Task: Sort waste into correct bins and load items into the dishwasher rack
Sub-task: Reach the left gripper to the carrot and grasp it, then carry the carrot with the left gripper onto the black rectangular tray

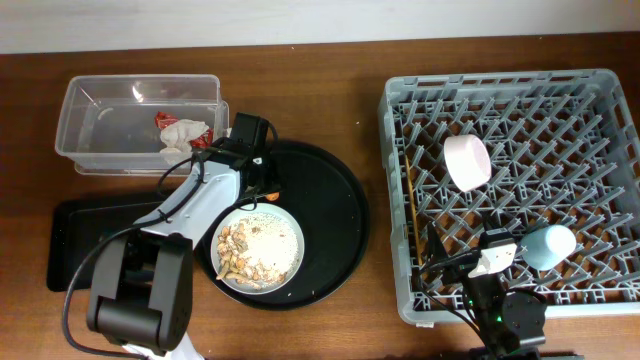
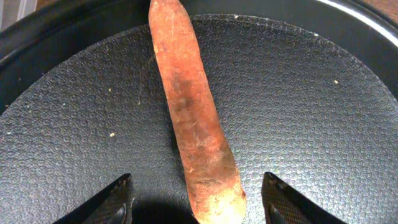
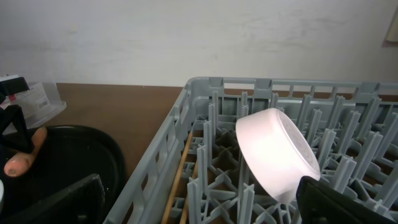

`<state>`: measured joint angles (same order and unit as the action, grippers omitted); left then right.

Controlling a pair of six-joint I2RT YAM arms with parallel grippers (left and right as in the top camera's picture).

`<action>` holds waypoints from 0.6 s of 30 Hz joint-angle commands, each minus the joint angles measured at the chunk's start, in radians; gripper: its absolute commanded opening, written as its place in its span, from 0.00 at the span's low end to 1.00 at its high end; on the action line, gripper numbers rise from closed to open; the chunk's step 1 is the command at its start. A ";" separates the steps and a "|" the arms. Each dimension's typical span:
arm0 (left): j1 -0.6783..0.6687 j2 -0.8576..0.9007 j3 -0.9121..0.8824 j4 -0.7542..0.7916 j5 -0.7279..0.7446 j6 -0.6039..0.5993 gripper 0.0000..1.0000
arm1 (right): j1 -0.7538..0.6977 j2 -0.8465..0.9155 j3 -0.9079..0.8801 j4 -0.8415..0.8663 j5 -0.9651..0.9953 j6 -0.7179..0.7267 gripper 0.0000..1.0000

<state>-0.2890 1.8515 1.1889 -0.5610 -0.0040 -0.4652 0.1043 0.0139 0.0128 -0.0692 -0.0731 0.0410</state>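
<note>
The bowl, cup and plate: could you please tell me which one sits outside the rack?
The plate, heaped with food scraps, sits on the round black tray; the white bowl and blue cup are both in the grey rack.

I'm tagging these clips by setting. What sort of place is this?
Likely a staged dish-clearing bench, not a real kitchen: a wooden table, a grey dishwasher rack, and a clear waste tub.

Tray (image 1: pixel 335 195): round, black, raised rim, pebbled floor (image 2: pixel 298 112) flecked with a few pale crumbs; sits mid-counter.
Counter (image 1: pixel 300 90): dark brown wood, grain running sideways.
Wall (image 3: pixel 186 37): off-white, faintly scuffed, along the counter's far edge.
</note>
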 commanded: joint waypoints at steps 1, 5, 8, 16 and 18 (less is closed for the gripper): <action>-0.004 0.033 -0.013 0.005 0.008 -0.002 0.62 | -0.007 -0.008 -0.007 -0.001 -0.005 -0.007 0.98; -0.003 0.086 -0.013 0.034 0.021 -0.002 0.57 | -0.007 -0.008 -0.007 -0.001 -0.005 -0.007 0.98; -0.001 0.103 -0.012 0.053 0.038 -0.001 0.44 | -0.007 -0.008 -0.007 -0.001 -0.005 -0.007 0.98; 0.003 0.096 0.112 -0.060 0.038 0.016 0.10 | -0.007 -0.008 -0.007 -0.001 -0.005 -0.007 0.98; 0.007 0.082 0.170 -0.117 0.034 0.041 0.09 | -0.007 -0.008 -0.007 -0.001 -0.005 -0.007 0.98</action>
<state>-0.2878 1.9415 1.2556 -0.6209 0.0227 -0.4629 0.1043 0.0139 0.0128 -0.0689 -0.0727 0.0406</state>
